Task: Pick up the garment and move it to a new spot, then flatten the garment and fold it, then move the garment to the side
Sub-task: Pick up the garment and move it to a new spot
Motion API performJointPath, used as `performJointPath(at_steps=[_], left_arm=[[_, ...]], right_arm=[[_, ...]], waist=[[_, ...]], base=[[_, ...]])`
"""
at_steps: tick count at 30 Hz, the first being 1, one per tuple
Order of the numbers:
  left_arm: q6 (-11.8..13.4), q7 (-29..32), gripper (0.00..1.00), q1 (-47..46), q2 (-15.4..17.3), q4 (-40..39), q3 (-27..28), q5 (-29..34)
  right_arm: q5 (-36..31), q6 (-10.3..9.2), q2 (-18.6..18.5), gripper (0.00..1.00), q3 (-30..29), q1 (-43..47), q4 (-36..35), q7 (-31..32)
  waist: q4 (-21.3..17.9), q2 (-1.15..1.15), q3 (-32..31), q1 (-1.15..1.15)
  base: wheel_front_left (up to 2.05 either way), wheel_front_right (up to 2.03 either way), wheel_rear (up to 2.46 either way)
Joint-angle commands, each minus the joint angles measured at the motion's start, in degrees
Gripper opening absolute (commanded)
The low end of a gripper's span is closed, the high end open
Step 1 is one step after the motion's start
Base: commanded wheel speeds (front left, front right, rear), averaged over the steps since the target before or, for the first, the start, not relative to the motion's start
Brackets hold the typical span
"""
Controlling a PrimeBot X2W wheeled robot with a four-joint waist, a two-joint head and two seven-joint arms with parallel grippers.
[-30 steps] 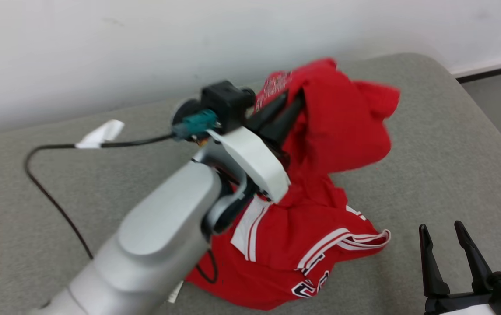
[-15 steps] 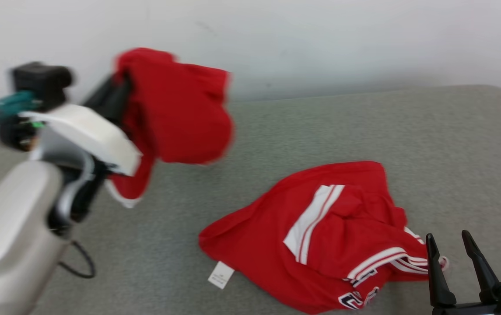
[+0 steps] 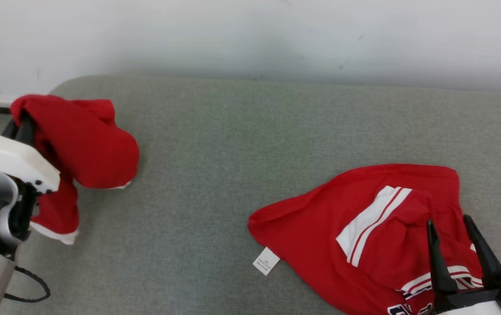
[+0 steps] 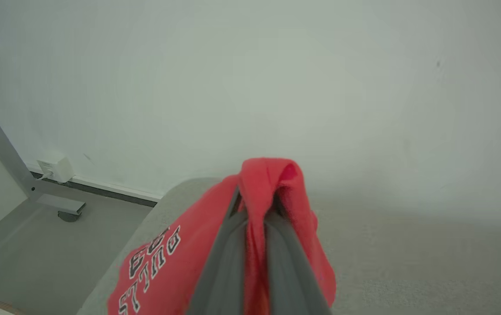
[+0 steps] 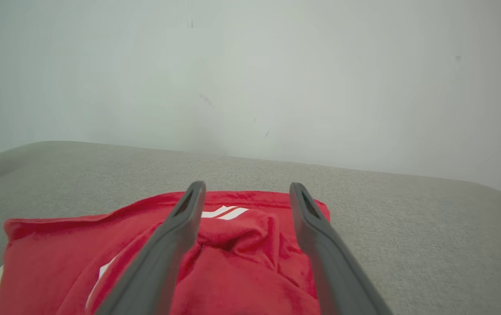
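My left gripper (image 3: pixel 22 124) is shut on a bunched red garment (image 3: pixel 79 144), which hangs from it at the far left end of the grey cushion (image 3: pixel 232 144). In the left wrist view the cloth (image 4: pixel 167 262) is pinched between the two fingers (image 4: pixel 224 258) and drapes over them, showing white lettering. A second red garment (image 3: pixel 320 227) with white stripes and a white tag lies crumpled at the lower right. My right gripper (image 3: pixel 448 221) hovers open over it. Seen in the right wrist view, that gripper (image 5: pixel 248 187) has spread fingers and the red cloth (image 5: pixel 241 249) lies beneath.
A white wall runs behind the cushion. The cushion's rounded left end is close to the held garment, with grey floor, a metal leg (image 4: pixel 9 162) and a wall box (image 4: pixel 53 168) beyond it. A black cable (image 3: pixel 31 295) loops under my left arm.
My left gripper has lifted the red garment off the striped one and carried it to the cushion's left end. The head camera has swung too. My right gripper stays open.
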Motion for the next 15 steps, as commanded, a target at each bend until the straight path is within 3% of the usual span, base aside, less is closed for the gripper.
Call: performJointPath(at_steps=[1,11,12,13,14,15], left_arm=[[-0.1,-0.5,0.00,0.5,-0.5,1.7,0.5,-0.8],[-0.3,-3.8,0.00,-1.7,-2.5,13.5,1.5,-1.6],[-0.3,-4.0,0.09,-1.8,-2.7,14.6,1.3,-1.2],[-0.3,-4.4,0.60,-1.9,-3.0,15.8,1.3,-1.2],[-0.3,-4.5,1.00,-1.9,-3.3,16.9,1.3,-1.5],[-0.2,-4.7,1.00,-1.9,-3.4,17.9,1.0,-1.2]], right_arm=[[-0.3,-0.10,-0.5,1.00,0.3,-0.9,0.0,0.0],[0.1,-0.10,-2.4,1.00,0.6,-1.9,-0.5,0.0],[0.1,-0.10,-2.5,1.00,0.6,-1.9,-0.5,0.0],[0.1,-0.10,-2.6,1.00,0.5,-1.9,-0.4,0.0],[0.0,-0.10,-2.6,1.00,0.5,-1.9,-0.3,0.0],[-0.1,-0.10,-2.6,1.00,0.5,-1.9,-0.2,0.0]], waist=[[1.1,0.00,1.5,0.00],[1.1,0.00,4.7,0.00],[1.1,0.00,4.8,0.00],[1.1,0.00,4.8,0.00],[1.0,0.00,4.7,0.00],[0.9,0.00,4.4,0.00]], base=[[0.00,0.00,0.00],[0.00,0.00,0.00],[0.00,0.00,0.00],[0.00,0.00,0.00],[0.00,0.00,0.00],[0.00,0.00,0.00]])
